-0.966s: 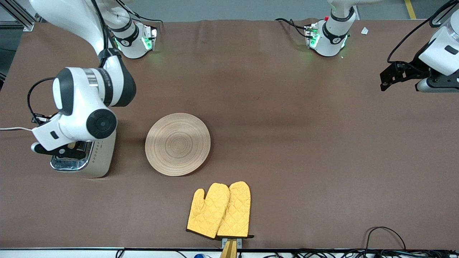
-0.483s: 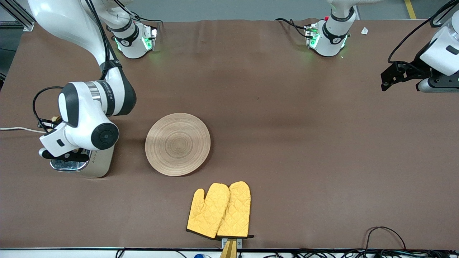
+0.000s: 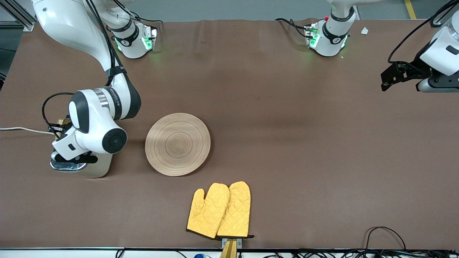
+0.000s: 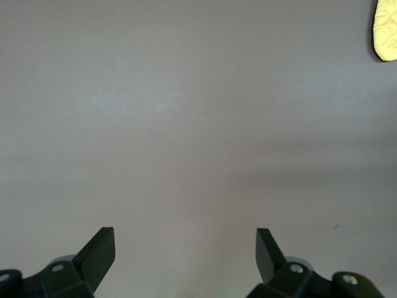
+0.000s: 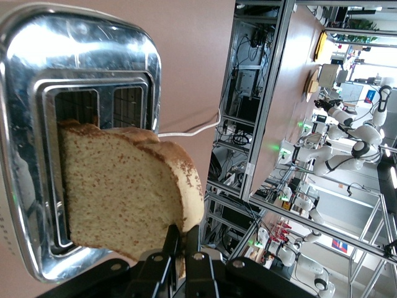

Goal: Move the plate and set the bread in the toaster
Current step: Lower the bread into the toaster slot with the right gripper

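Note:
The toaster (image 3: 97, 169) stands toward the right arm's end of the table, its chrome top (image 5: 80, 68) and two slots below my right gripper (image 5: 184, 233). That gripper is shut on the bread (image 5: 124, 192), pinching its crust edge. The slice hangs tilted over the slots, and I cannot tell if its lower edge is inside one. In the front view the right wrist covers most of this; a bit of the bread (image 3: 64, 122) shows. The plate (image 3: 177, 144) lies empty beside the toaster. My left gripper (image 3: 384, 81) (image 4: 185, 239) waits, open and empty, over bare table at the left arm's end.
A pair of yellow oven mitts (image 3: 219, 210) lies nearer the front camera than the plate, by the table's edge; a mitt tip shows in the left wrist view (image 4: 386, 31). The toaster's white cord (image 3: 18, 129) runs off the table's end.
The right arm's wrist has shifted toward the plate and swung round over the toaster, with the bread still held. The left arm, plate and mitts have not moved.

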